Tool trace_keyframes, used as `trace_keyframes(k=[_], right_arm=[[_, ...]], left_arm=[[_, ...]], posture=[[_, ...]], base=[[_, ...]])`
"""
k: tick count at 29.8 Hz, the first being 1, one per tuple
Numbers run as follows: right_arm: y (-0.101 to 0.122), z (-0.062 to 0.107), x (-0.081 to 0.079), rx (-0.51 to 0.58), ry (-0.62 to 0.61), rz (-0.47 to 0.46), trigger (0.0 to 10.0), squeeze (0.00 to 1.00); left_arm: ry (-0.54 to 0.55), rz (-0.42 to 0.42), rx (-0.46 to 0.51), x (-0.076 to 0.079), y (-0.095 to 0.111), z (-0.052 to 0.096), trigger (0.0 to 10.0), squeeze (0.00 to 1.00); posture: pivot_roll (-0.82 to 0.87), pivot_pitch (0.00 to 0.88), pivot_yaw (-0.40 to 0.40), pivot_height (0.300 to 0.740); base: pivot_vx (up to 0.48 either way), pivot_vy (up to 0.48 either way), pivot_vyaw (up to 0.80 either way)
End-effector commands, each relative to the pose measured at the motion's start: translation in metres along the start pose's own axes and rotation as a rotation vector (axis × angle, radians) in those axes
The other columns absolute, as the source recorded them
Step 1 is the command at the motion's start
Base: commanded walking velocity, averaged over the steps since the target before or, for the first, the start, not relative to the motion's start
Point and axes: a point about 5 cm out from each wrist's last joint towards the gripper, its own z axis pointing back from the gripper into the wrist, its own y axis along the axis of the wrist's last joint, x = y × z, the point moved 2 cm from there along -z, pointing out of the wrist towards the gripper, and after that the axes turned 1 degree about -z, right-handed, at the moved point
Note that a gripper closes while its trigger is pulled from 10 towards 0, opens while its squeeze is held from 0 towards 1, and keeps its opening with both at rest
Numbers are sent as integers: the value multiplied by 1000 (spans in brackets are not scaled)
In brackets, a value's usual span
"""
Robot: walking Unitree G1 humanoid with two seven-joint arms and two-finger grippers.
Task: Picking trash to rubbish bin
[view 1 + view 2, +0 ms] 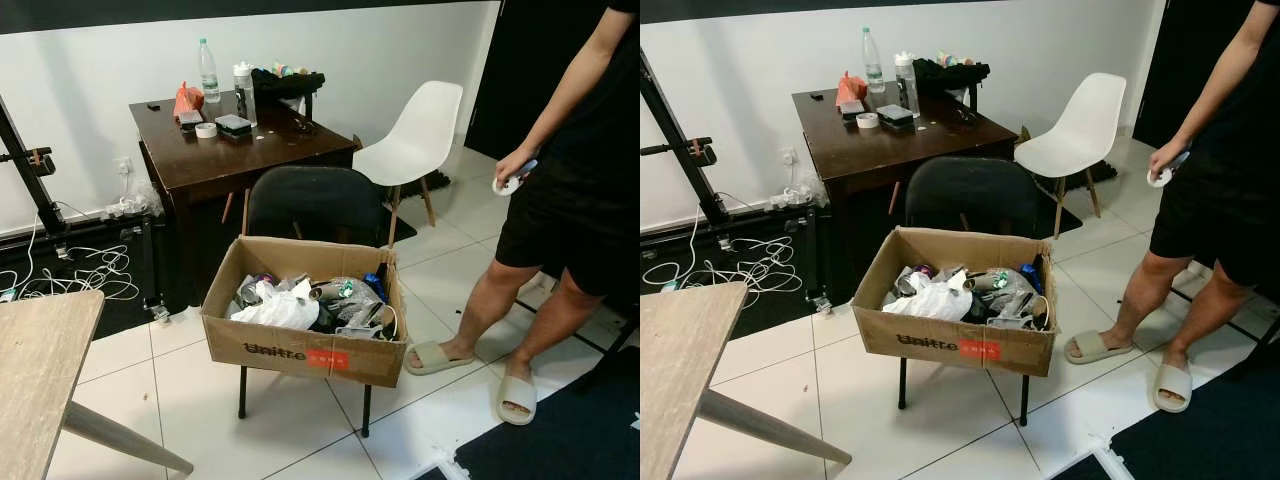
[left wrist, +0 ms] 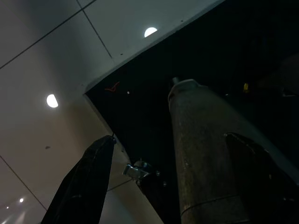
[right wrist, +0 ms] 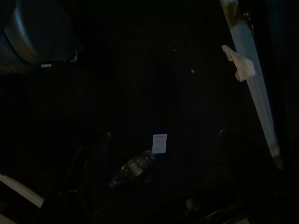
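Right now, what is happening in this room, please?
Nothing is being handled at this moment. A cardboard box full of trash rests on a black chair in front of the robot, near a dark wooden table with bottles on it. A person stands to the right, holding a small white object. Both arms are moving. The right wrist view is very dark, but a plastic bottle and a scrap of paper lie on the dark floor there, not yet picked up.
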Motion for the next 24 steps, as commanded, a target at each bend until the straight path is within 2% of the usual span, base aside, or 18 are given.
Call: trace_keyframes(k=[1, 7, 10, 14, 18, 20, 24], right_arm=[[-4, 0, -3, -15, 5, 9, 10000, 0], [-1, 0, -11, -9, 19, 26, 10000, 0], [-2, 1, -20, -15, 34, 34, 10000, 0], [-3, 1, -24, -16, 43, 51, 10000, 0], [0, 1, -23, -5, 42, 70, 10000, 0], [2, 0, -21, -1, 40, 74, 10000, 0], [1, 0, -18, -2, 39, 119, 10000, 0]], left_arm=[[-8, -31, -30, -2, -6, 1, 10000, 0], [19, -43, -33, -10, -7, 2, 10000, 0], [45, -31, -34, -20, -8, 5, 10000, 0], [69, -16, -30, -26, -8, 6, 10000, 0], [102, 44, -10, -38, -7, 9, 10000, 0], [106, 42, -11, -39, -7, 9, 10000, 0], [156, 25, -23, -52, -13, 13, 10000, 0]], posture=[[-215, 78, 63, 740], [-202, 78, 75, 740], [-194, 67, 72, 740], [-186, 66, 72, 740], [-191, 83, 87, 740], [-191, 83, 87, 740], [-159, 98, 90, 740]], base=[[0, 0, 0], [0, 0, 0], [0, 0, 0], [0, 0, 0], [0, 0, 0], [0, 0, 0], [0, 0, 0]])
